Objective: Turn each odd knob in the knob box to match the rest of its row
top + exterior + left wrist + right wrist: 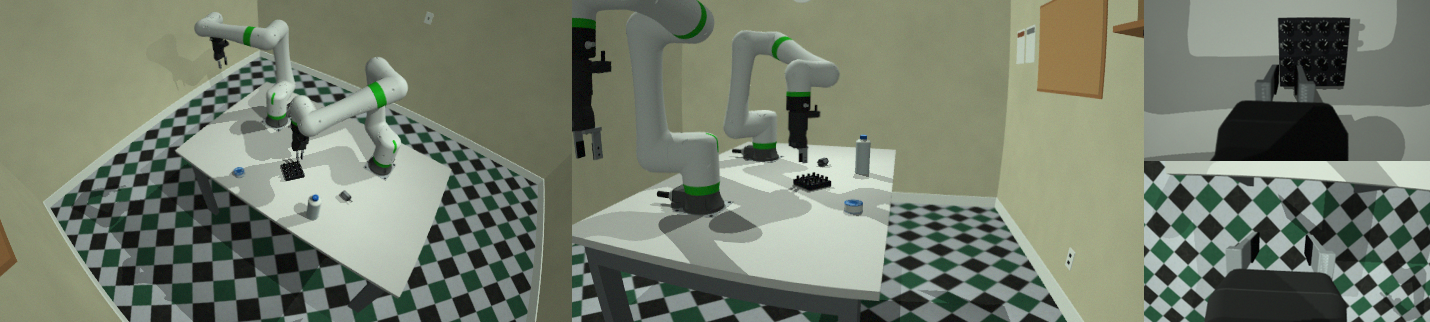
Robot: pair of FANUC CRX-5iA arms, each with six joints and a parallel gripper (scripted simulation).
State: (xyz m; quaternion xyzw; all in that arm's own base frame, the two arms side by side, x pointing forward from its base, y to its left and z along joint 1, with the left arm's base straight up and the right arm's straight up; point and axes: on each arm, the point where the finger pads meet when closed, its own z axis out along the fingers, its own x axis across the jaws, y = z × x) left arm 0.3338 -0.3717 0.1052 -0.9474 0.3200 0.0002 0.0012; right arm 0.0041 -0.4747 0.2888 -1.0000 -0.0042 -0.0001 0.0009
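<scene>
The black knob box [300, 177] [817, 187] [1313, 36] lies on the table, square in the left wrist view. Its knobs form a four by four grid there. In that view's leftmost column, the third knob from the top [1288, 62] points up-right; the others there seem to point up-left. The second column points down-right, the third up-right, the fourth right. Row labels are too small to read. My left gripper [299, 157] [802, 160] [1286, 74] is partly open and empty above the box, hiding part of the bottom row. My right gripper [222, 65] [589, 156] [1282, 243] is open and empty, far from the box.
A white bottle with a blue cap [313, 207] [862, 157] stands near the table's long edge. A small dark object [345, 196] [823, 162] lies between it and the left arm's base. A blue-topped round tin [239, 172] [853, 206] is on the box's other side.
</scene>
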